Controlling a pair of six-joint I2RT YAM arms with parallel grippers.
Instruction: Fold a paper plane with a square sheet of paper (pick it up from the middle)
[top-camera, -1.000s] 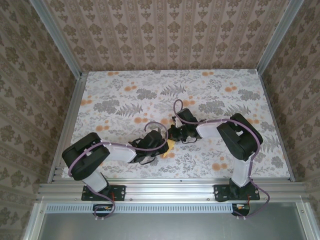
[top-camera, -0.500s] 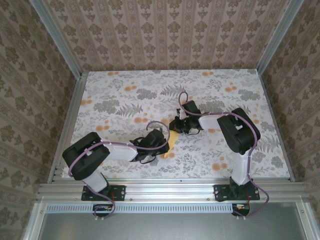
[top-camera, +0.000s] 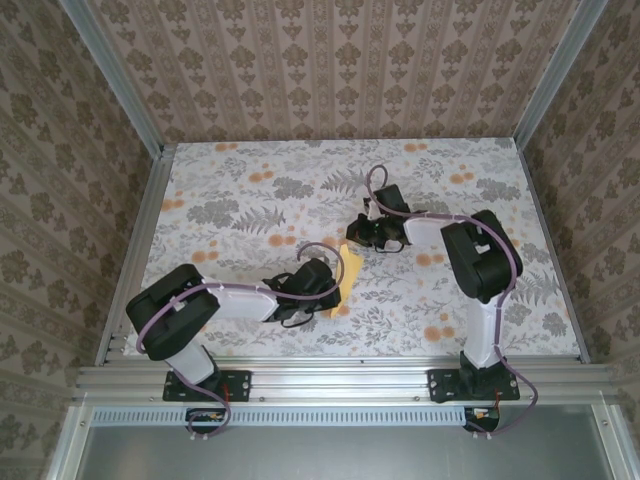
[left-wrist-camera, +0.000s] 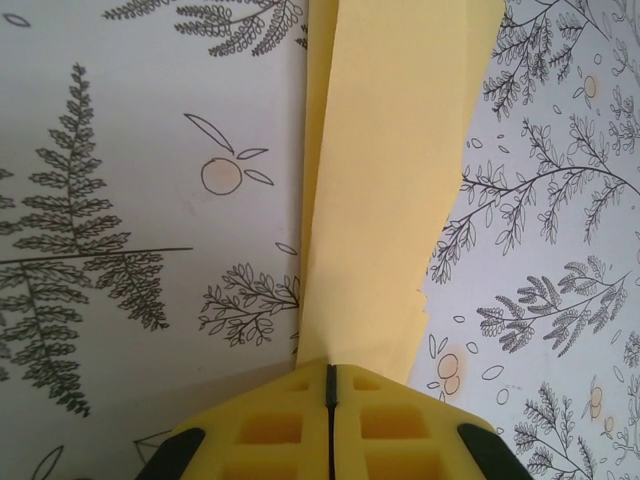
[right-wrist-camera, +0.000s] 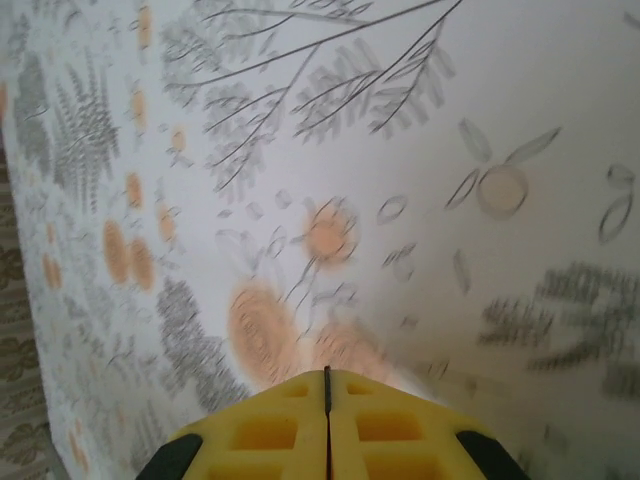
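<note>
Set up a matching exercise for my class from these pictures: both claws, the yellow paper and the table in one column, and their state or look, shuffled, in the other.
Column 1
1. left claw
2. right claw
3. yellow paper
4. table

Column 2
A. shut, nothing between its fingers
B. printed with ferns and orange flowers
C. shut on the yellow paper's end
D. plain, creased lengthwise

Pairs: 1-C, 2-A, 3-D, 4-B

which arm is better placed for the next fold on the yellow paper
Probably left: the left gripper is shut on the yellow paper, while the right gripper is shut, empty, apart from it over the table.
</note>
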